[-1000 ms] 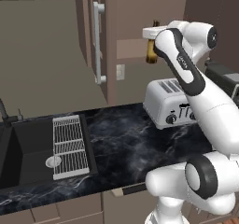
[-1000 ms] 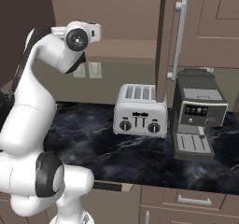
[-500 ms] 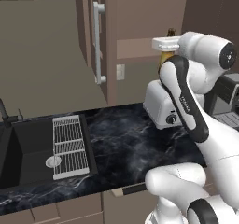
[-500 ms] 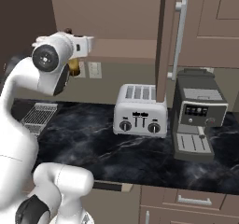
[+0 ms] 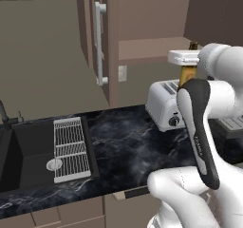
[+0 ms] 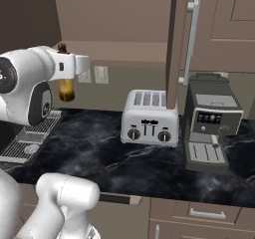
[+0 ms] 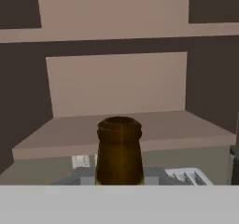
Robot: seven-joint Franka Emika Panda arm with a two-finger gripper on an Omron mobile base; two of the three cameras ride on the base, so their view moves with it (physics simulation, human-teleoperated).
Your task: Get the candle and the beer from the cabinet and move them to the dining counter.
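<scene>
Already we have the small brown glass beer bottle [image 6: 65,87] out of the taupe-brown wall cabinet [image 5: 142,18], so the task looks partly under way rather than finished. Our two-finger gripper [image 6: 67,68] is closed about the bottle's neck, and the bottle hangs in the air just in front of the open cabinet shelf [image 7: 130,127], above the black marble-veined worktop [image 6: 124,158] and to the left of the silver four-slot toaster [image 6: 149,121]. Through the hand camera the bottle's dark mouth rises between the fingers, and beyond it the shelf lies bare as far as we can see; the cabinet's dark sides show at the edges of that picture. We cannot spot the candle in any picture, so we cannot say whether it is already moved or still waiting. We judge that carrying the bottle to the dining counter is what remains first, and that counter is not before us now. To the far left, the black sink basin [image 5: 28,158] holds a white wire rack [image 5: 71,148].
</scene>
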